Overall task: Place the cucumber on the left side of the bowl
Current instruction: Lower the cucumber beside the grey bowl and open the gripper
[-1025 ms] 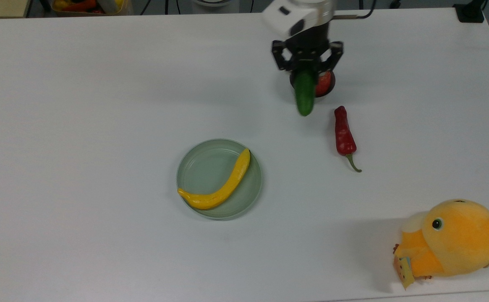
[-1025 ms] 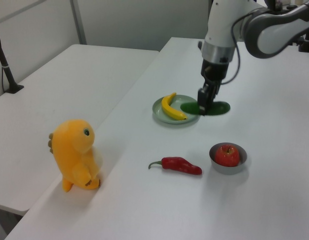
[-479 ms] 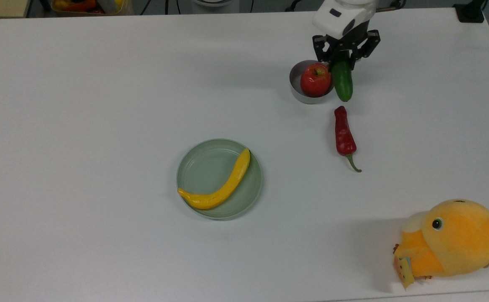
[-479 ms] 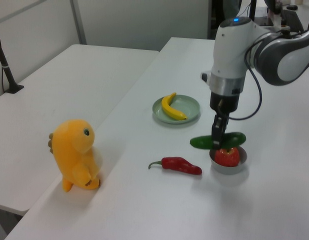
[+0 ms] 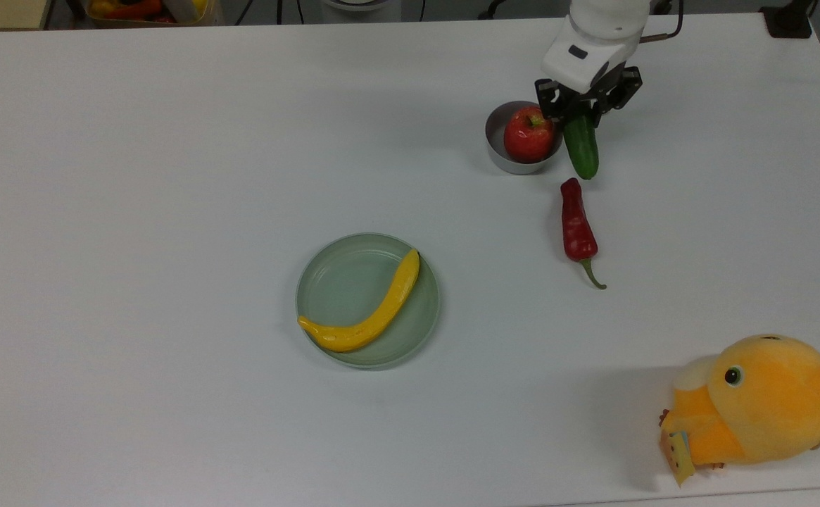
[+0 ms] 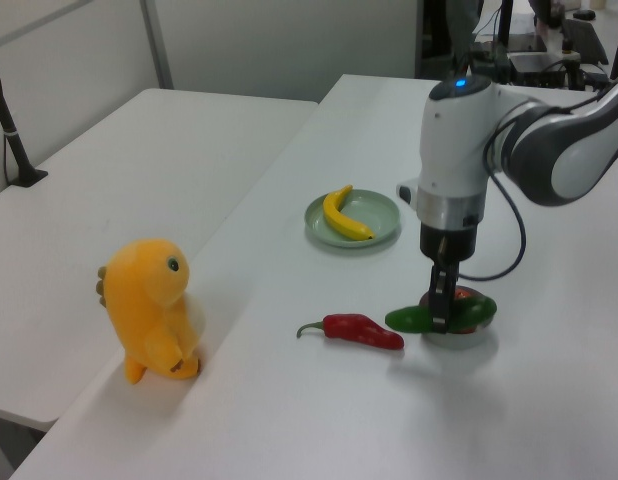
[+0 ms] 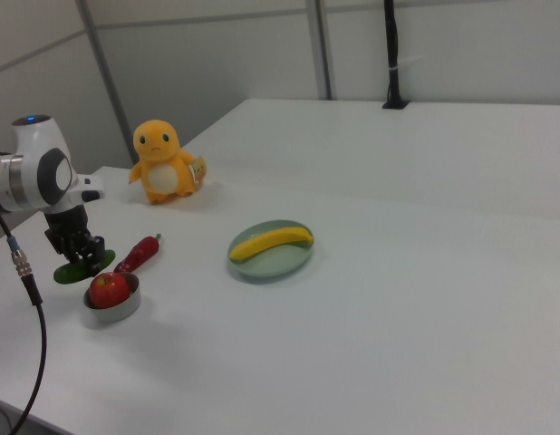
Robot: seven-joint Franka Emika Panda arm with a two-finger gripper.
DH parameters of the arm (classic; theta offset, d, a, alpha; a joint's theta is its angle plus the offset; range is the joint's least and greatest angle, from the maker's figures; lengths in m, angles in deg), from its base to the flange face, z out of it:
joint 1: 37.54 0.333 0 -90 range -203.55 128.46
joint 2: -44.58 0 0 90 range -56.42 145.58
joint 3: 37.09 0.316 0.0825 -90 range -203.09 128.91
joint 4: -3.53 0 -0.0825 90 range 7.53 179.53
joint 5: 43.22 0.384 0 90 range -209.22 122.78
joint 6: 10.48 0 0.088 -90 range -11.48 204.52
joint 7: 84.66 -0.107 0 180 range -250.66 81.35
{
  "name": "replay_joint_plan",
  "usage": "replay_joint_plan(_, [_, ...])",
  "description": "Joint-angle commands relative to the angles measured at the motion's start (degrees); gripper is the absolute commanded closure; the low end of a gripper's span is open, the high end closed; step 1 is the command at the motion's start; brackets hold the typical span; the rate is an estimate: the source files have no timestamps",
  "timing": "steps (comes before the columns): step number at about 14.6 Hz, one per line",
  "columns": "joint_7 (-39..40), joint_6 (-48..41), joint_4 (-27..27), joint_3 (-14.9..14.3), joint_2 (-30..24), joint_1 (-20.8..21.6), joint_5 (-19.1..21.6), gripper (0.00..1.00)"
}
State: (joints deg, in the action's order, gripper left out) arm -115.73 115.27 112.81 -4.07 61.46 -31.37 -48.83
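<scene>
Cucumber clamped in gripper, beside bowl (top view's right), w/ apple inside

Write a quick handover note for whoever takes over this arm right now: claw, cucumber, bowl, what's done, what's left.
Claw: shut on the cucumber.
Cucumber: low beside the bowl, on the top view's right, its tip near the chili; whether it touches the table is unclear.
Bowl: holds an apple.
Done: cucumber brought to the bowl's side.
Left: set it down, open the claw, pull away.
</scene>
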Motion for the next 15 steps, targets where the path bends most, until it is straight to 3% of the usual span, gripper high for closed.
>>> replay_joint_plan(1, [-0.39,2.39,-0.99,-0.42,1.66,1.3,-1.42,0.58])
replay_joint_plan(2, [-0.39,2.4,-0.99,-0.42,1.66,1.39,-1.42,0.55])
replay_joint_plan(7, [-0.3,2.4,-1.08,-0.33,1.66,1.3,-1.51,0.0])
replay_joint_plan(11, [-0.22,1.69,-1.26,-0.42,0.87,0.95,-1.51,0.0])
replay_joint_plan(15, [0.13,-2.85,-2.65,-1.46,-3.6,-0.72,-1.6,0.0])
